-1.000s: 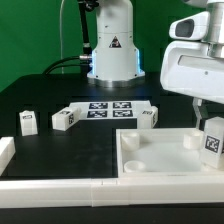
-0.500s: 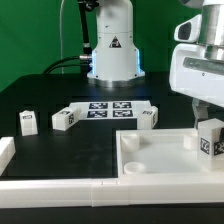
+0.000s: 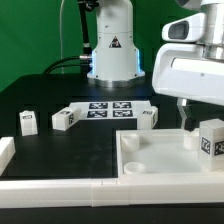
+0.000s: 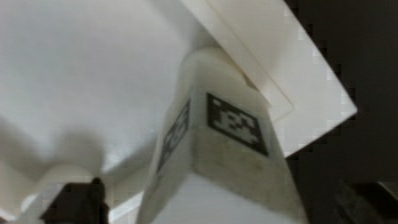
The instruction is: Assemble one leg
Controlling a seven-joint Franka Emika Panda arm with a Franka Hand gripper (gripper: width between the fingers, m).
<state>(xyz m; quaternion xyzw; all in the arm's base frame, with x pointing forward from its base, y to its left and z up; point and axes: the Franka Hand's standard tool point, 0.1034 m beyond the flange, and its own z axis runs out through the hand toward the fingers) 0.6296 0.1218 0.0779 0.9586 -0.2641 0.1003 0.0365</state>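
Opened, the gripper (image 3: pixel 186 113) now hangs above the leg (image 3: pixel 211 139)
Jaws spread, holding nothing; leg upright in tray (image 3: pixel 150 158)

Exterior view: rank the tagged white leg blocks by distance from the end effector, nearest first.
1. White plastic tagged leg block in the tray, beside the end effector.
2. Leg block right of the marker board.
3. Leg block left of it.
4. Far-left leg block.

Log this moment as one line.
gripper: open, above tray | leg: upright in tray, released | three legs loose by marker board
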